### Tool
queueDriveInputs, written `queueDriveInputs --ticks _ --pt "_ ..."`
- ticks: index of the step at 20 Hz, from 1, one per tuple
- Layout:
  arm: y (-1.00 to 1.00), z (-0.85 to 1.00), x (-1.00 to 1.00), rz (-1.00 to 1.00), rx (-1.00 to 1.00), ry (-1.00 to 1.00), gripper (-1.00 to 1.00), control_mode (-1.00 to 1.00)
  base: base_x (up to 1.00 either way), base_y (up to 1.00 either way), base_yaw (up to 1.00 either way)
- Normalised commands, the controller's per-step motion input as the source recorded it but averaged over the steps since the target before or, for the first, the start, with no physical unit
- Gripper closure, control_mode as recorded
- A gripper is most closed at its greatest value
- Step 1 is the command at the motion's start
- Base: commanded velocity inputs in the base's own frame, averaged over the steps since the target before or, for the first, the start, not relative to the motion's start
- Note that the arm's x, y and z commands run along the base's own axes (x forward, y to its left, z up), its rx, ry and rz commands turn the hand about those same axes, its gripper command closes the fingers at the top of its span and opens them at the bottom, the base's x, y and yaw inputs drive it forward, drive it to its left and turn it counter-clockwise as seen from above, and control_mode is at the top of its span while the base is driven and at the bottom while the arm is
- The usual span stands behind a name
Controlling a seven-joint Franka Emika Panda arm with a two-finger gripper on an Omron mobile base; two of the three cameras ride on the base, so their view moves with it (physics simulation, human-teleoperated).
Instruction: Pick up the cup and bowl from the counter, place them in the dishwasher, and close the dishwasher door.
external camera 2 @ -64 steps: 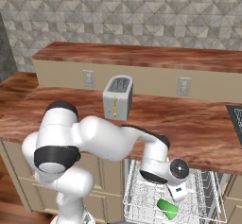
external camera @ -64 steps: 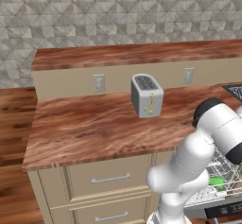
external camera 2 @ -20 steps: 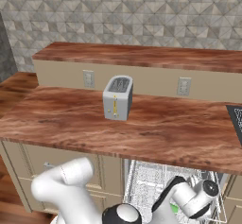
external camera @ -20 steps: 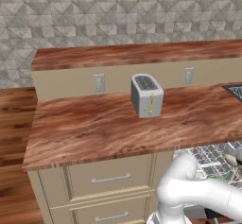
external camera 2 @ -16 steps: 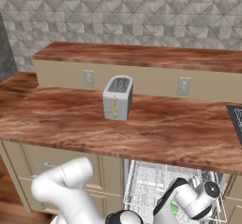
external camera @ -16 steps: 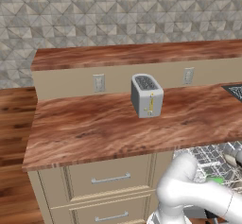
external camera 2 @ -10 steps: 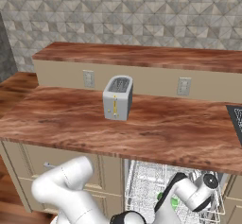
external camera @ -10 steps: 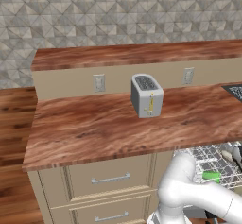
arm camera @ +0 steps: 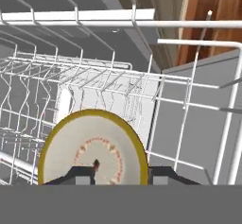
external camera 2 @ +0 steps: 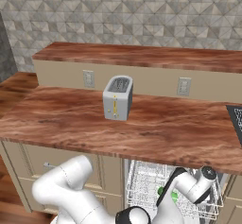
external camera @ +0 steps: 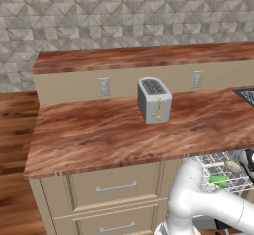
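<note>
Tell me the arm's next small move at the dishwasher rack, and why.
Probably finish opening and lift the gripper straight up. In the hand view the bowl already sits low among the white wire rack, with the fingertips spread beside its rim, so backing out straight should avoid snagging wires.

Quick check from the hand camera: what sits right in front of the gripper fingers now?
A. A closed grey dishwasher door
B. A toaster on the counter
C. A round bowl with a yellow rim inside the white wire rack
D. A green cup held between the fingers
C: the hand view shows the bowl, round with a yellow rim, just above the gripper, with the wire rack of the dishwasher around it.
</note>
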Motion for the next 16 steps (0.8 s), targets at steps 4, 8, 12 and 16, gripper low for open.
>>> queueDriveInputs --ticks 4,8,12,16 --pt "-0.42 0.00 -0.18 0.00 0.00 -0.02 -1.00 -1.00 0.00 0.00 0.00" --pt "-0.36 0.00 -0.29 0.01 0.00 -0.03 -1.00 -1.00 0.00 0.00 0.00" --pt "-0.24 0.00 -0.22 0.01 0.00 -0.02 -1.00 -1.00 0.00 0.00 0.00" --pt "-0.17 0.00 -0.14 0.02 0.00 0.00 -1.00 -1.00 0.00 0.00 0.00"
